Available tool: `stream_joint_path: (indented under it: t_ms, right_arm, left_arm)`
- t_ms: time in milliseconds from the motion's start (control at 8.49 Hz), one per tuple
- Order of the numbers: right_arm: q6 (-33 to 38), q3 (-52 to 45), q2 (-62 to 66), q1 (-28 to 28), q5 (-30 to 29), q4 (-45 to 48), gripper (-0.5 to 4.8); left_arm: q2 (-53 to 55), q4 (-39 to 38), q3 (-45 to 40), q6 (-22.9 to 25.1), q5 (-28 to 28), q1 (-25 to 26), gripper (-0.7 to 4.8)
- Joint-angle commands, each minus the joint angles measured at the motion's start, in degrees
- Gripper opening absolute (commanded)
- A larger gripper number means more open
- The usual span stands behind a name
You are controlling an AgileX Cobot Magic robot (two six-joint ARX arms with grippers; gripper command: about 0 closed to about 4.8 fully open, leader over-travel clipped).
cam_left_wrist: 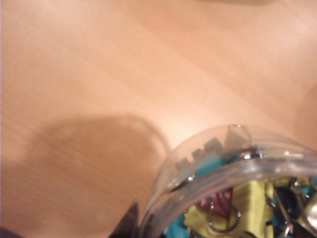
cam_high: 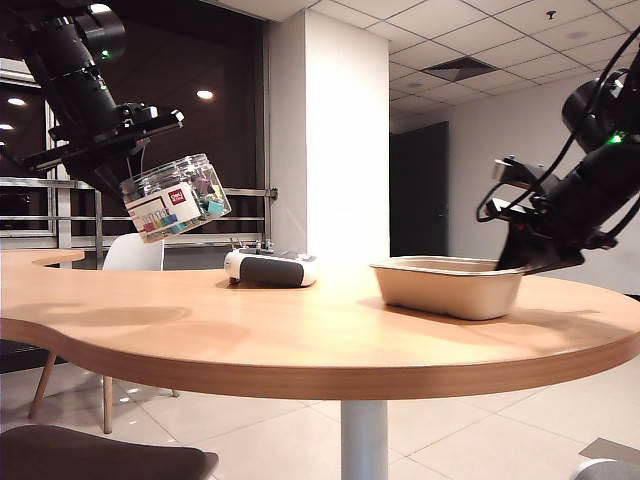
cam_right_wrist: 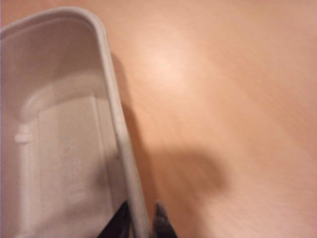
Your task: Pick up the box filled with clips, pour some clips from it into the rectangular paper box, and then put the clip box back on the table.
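Nearest, the right gripper point(cam_right_wrist: 141, 220) sits at the 3 o'clock end of the rectangular paper box point(cam_high: 448, 288), jaws straddling its rim and pinching it, one inside, one outside. My guess: it's moving the tray for the pour. Tray looks empty so far. Further back at 9 o'clock, the left gripper point(cam_high: 112, 152) holds the box filled with clips point(cam_high: 176, 196) well above the tabletop point(cam_high: 250, 330), jaws clamped on it, tub tilted with the mouth away from the tray. The clips point(cam_left_wrist: 233, 208) are all inside. A white-and-grey device point(cam_high: 270, 268) sits behind.
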Motion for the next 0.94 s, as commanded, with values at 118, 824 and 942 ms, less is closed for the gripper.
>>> stream_joint_path:
  t_ms: [118, 824, 942]
  right_arm:
    - [-1.44, 0.09, -0.07, 6.05, -9.4, 0.44, 0.62]
    - [-1.33, 0.11, -0.13, 11.54, -11.52, -0.57, 1.45]
    - [-1.31, 0.11, -0.35, 11.52, -11.54, -0.57, 2.36]
  left_arm:
    - [-0.52, 0.9, 0.39, -0.22, 0.61, -0.07, -0.06]
    - [-0.52, 0.98, 0.66, -0.17, 1.77, -0.07, -0.06]
    - [-0.52, 0.98, 0.68, -0.2, 2.36, -0.07, -0.06]
